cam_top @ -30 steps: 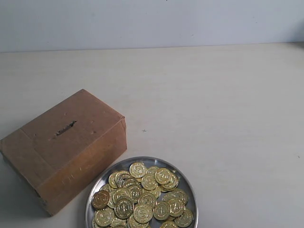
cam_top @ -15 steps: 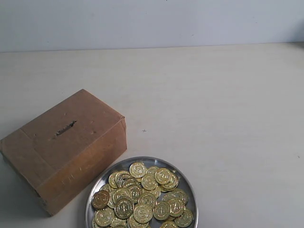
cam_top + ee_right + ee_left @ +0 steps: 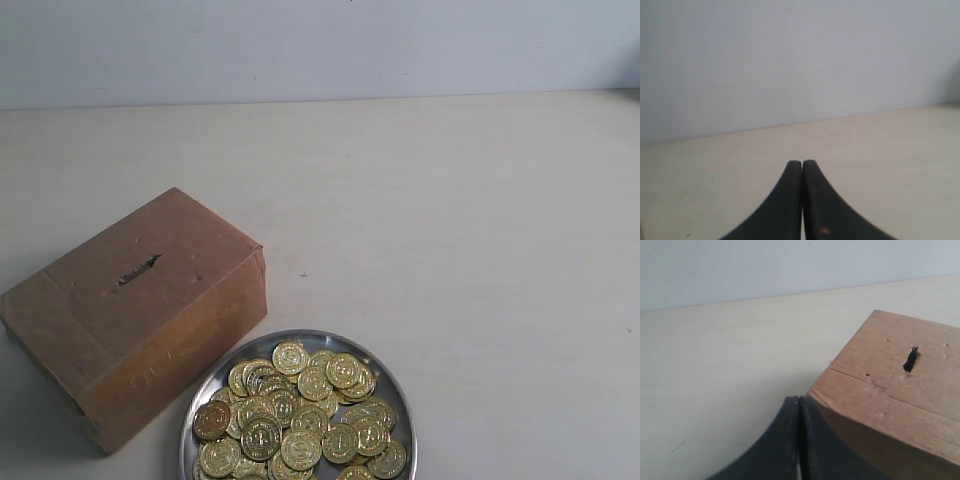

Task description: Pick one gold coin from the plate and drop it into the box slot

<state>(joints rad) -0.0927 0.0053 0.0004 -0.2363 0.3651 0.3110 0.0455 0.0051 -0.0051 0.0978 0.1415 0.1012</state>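
By the near edge of the desk (image 3: pixel 480 250), about mid-width: plate (image 3: pixel 222 368), heaped with gold coins (image 3: pixel 300 410) and cut off by the frame on its near side. Just beside it, toward the left near corner: box (image 3: pixel 130 320), skewed to the desk edges, with slot (image 3: pixel 137 270) on top. Probably light, thin, stiff and slick, each coin; hard to pinch flat off metal, and apt to skid or drag neighbours along. Better to choose one lying loose or tilted atop the heap, perhaps by the far rim, and take it by opposite points of its edge, ready to go edge-on into the slot. Left gripper (image 3: pixel 799 407): fingers pressed together with nothing between, near a box corner, slot in sight. Right gripper (image 3: pixel 802 167): likewise closed and empty, over bare desk, facing the wall. Neither seen from the exterior camera. Hidden: the plate's near rim, the lowest coins under the heap, the box's inside. Cannot tell how far either gripper stands from the plate, nor whether the ragged slot runs wider than a coin.
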